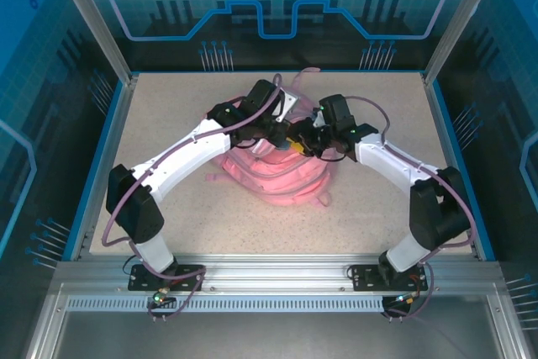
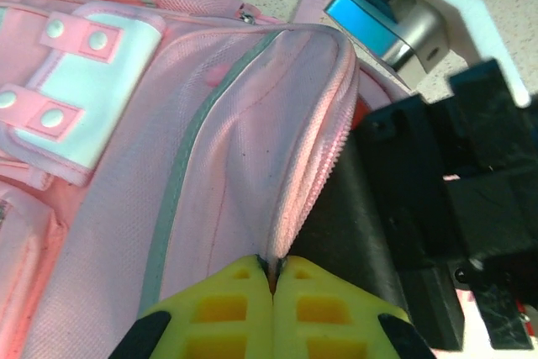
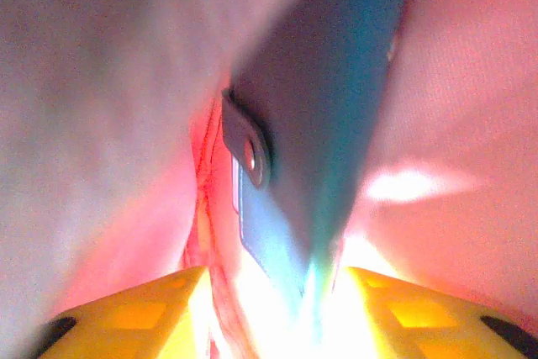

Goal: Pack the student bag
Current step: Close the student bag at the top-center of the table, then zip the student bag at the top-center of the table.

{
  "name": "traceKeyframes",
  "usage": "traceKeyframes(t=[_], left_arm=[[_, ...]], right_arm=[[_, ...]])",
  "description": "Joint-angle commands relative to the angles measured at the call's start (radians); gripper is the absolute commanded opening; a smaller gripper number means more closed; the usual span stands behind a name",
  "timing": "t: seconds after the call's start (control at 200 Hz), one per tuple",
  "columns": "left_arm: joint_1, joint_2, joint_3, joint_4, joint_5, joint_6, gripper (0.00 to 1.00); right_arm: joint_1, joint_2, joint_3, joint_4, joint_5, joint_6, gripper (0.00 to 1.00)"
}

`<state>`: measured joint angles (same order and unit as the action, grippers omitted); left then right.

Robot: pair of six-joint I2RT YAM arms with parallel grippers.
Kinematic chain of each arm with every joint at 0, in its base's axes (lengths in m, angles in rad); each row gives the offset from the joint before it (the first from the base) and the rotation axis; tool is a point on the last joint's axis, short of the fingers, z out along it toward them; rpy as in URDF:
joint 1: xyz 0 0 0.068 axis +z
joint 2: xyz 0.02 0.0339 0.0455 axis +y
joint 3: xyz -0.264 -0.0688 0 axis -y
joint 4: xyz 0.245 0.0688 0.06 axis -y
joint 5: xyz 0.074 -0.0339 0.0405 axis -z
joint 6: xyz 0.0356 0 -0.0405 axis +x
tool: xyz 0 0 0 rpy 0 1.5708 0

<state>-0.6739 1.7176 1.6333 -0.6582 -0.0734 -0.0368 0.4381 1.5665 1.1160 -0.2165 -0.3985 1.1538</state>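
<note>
From above, the pink backpack (image 1: 269, 170) lay in the middle of the speckled tabletop (image 1: 378, 199). The left arm (image 1: 193, 145) and the right arm (image 1: 395, 161) both bent inward from the near edge, and their wrists met over the bag's far end. A bit of yellow showed between them.

From the left wrist, the left jaws were closed. The two yellow fingers (image 2: 239, 308) pressed together on the zip edge of the backpack (image 2: 227, 149), right at its open mouth. A whitish patch (image 2: 76, 115) with pink snap tabs sat on the front at the left. The black body of the right arm (image 2: 420, 208) reached down into the opening just beside the pinched edge.

From the right wrist, everything glowed pink inside the backpack (image 3: 471, 124). The right jaws stood apart, with yellow fingers (image 3: 143, 317) at either side. The lower end of a flat blue case (image 3: 336, 98) with a snap tab (image 3: 248, 153) hung between them. Glare hid whether either finger touched it.
</note>
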Motion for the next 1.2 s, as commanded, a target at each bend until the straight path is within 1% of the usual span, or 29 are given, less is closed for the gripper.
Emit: traceKeyframes(t=[0.0, 0.055, 0.115, 0.155, 0.25, 0.275, 0.355, 0.445, 0.58, 0.66, 0.725, 0.775, 0.83, 0.925, 1.031, 1.191], left_arm=[[0.009, -0.017, -0.003, 0.065, 0.071, -0.064, 0.02], [0.012, -0.013, -0.007, 0.07, 0.109, -0.077, 0.05], [0.014, -0.006, -0.006, 0.068, 0.155, -0.097, 0.11], [0.016, -0.005, -0.009, 0.069, 0.173, -0.115, 0.2], [0.035, -0.022, -0.027, 0.067, 0.206, -0.182, 0.46], [0.044, -0.03, -0.036, 0.07, 0.217, -0.202, 0.52], [0.079, -0.076, -0.085, 0.088, 0.243, -0.265, 0.64], [0.133, -0.149, -0.167, 0.113, 0.245, -0.349, 0.74], [0.236, -0.285, -0.331, 0.13, 0.215, -0.46, 0.82], [0.29, -0.37, -0.43, 0.129, 0.176, -0.495, 0.87], [0.342, -0.432, -0.506, 0.126, 0.166, -0.523, 0.9], [0.383, -0.476, -0.555, 0.12, 0.166, -0.542, 0.92], [0.427, -0.514, -0.601, 0.11, 0.165, -0.553, 0.94], [0.487, -0.563, -0.648, 0.096, 0.176, -0.552, 0.96], [0.513, -0.593, -0.668, 0.082, 0.182, -0.54, 0.98], [0.529, -0.604, -0.667, 0.074, 0.205, -0.522, 0.99]], right_arm=[[-0.018, -0.146, -0.087, -0.061, 0.015, -0.053, 0.46], [-0.036, -0.211, -0.136, -0.12, 0.03, -0.076, 0.46], [-0.047, -0.282, -0.18, -0.19, 0.061, -0.105, 0.48], [-0.048, -0.326, -0.201, -0.238, 0.095, -0.131, 0.49], [-0.029, -0.411, -0.22, -0.339, 0.186, -0.197, 0.55], [-0.016, -0.425, -0.214, -0.367, 0.214, -0.218, 0.56], [0.046, -0.437, -0.178, -0.449, 0.318, -0.271, 0.6], [0.158, -0.405, -0.111, -0.509, 0.447, -0.29, 0.62], [0.36, -0.271, 0.025, -0.557, 0.627, -0.236, 0.6], [0.483, -0.16, 0.116, -0.551, 0.712, -0.181, 0.55], [0.554, -0.07, 0.188, -0.555, 0.753, -0.133, 0.52], [0.599, -0.004, 0.235, -0.557, 0.785, -0.098, 0.47], [0.629, 0.055, 0.277, -0.556, 0.807, -0.07, 0.43], [0.658, 0.138, 0.335, -0.574, 0.851, -0.014, 0.41], [0.66, 0.203, 0.365, -0.566, 0.861, 0.03, 0.39], [0.657, 0.271, 0.422, -0.569, 0.897, 0.05, 0.33]])
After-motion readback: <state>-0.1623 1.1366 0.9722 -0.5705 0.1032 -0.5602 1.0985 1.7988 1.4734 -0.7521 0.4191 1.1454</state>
